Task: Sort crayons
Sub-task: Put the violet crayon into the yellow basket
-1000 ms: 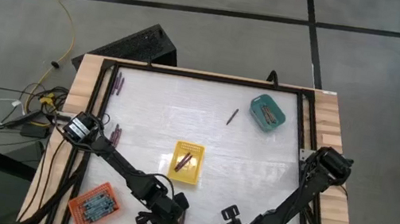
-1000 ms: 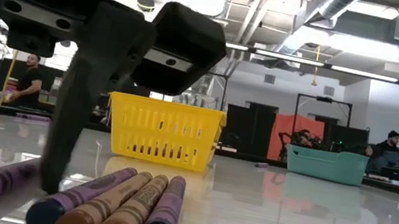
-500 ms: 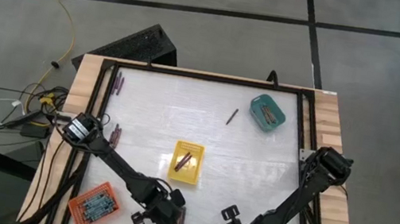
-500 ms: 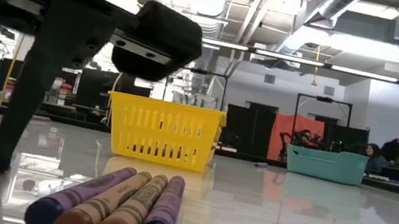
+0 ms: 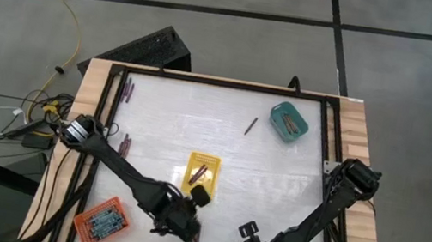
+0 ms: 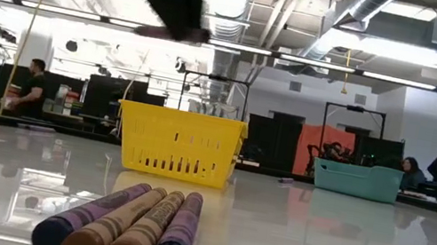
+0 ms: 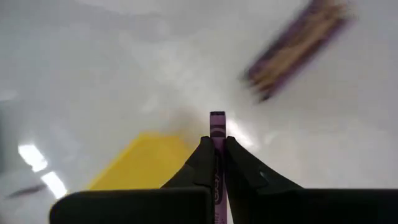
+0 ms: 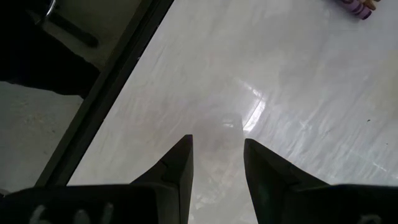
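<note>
Gripping a purple crayon (image 7: 217, 134), the left gripper (image 7: 215, 152) is pinching it end-out between closed fingers; the left wrist view and the low view are showing this. The high view is placing that gripper (image 5: 184, 212) near the table's front edge, just in front of the yellow basket (image 5: 201, 175). The low view is showing four crayons (image 6: 123, 227) lying side by side, touching, close to the camera, with the yellow basket (image 6: 179, 144) behind and the teal tray (image 6: 356, 179) far right. The orange tray (image 5: 101, 219) is sitting at front left, holding bluish crayons. One stray crayon (image 5: 251, 126) is lying mid-table, open white surface all around it. The right gripper (image 8: 216, 158) is waiting at front right, fingers apart and holding nothing, with the table's dark frame rail (image 8: 102, 106) beside it.
</note>
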Motion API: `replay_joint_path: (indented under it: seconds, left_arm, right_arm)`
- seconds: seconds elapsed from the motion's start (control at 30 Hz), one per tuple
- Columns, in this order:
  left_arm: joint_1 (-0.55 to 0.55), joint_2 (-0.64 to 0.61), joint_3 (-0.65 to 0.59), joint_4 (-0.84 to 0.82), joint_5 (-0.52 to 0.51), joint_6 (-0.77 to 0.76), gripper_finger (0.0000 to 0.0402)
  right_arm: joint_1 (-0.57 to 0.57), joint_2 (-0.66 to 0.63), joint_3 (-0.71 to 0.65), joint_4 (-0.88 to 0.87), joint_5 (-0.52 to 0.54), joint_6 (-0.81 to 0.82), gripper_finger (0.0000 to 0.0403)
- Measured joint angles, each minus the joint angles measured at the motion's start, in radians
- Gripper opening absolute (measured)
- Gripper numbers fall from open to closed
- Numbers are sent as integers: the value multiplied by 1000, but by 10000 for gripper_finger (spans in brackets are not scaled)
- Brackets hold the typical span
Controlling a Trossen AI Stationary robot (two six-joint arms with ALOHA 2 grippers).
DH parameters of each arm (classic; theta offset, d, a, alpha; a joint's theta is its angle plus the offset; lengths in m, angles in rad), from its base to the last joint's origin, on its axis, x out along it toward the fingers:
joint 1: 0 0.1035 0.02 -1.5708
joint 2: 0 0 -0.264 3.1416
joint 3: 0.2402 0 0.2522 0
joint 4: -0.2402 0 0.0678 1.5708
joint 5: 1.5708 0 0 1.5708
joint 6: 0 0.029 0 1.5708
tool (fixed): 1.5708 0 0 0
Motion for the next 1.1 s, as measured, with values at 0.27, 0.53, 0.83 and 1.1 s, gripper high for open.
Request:
replay_joint_path:
  seconds: [0.27,0.53,0.83,1.1]
  left_arm:
    - [84,-5,0,-4,-127,116,0]
    - [145,2,0,-53,-111,236,0]
    - [188,2,0,-155,-71,362,0]
    - [209,2,0,-163,-46,419,0]
  right_arm:
    - [9,0,0,2,2,9,136]
    - [13,0,0,8,5,18,136]
    - [13,0,0,8,5,26,136]
    - [13,0,0,8,10,36,136]
